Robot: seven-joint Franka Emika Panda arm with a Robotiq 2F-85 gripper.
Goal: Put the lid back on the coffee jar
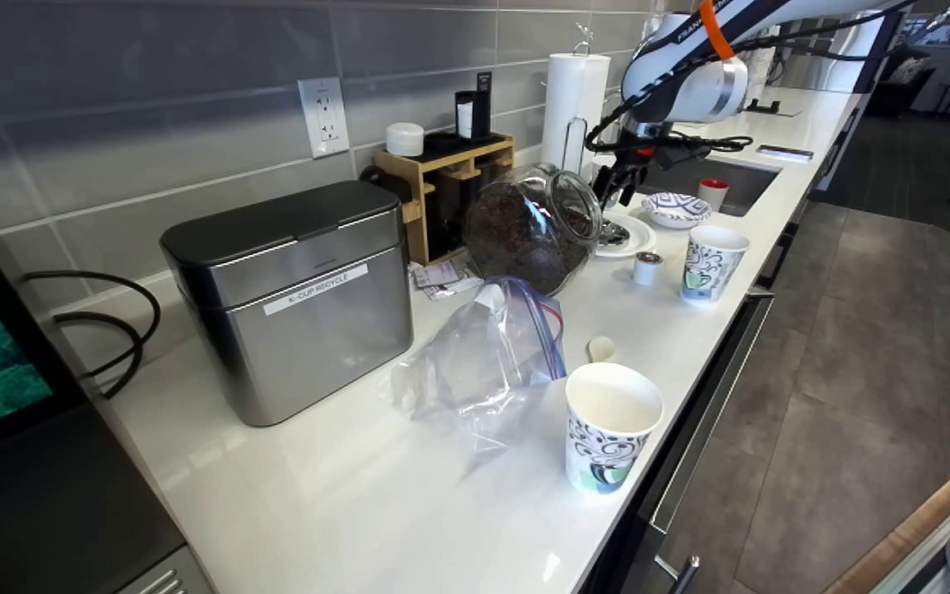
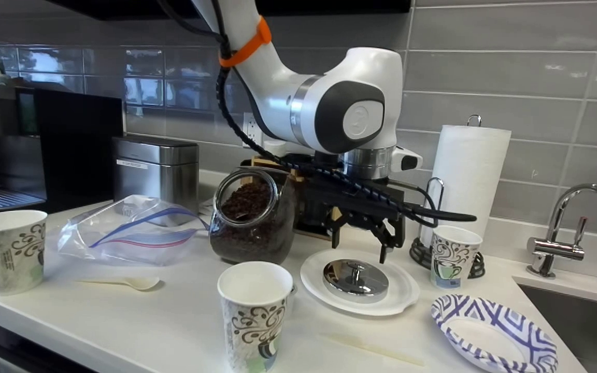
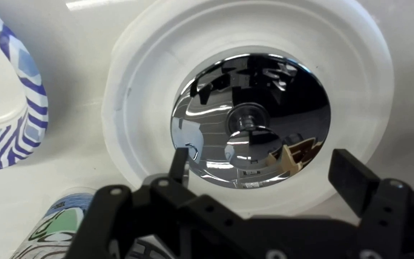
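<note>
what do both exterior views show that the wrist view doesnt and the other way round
Only the exterior views: the steel bin, the clear zip bag, the spoon and the open mouth of the coffee jar.
Only the wrist view: the lid from nearly straight above, with a tan, wood-like reflection in its shiny top.
All three share: the lid on the white plate, the open gripper, the blue-patterned dish and a patterned paper cup.
</note>
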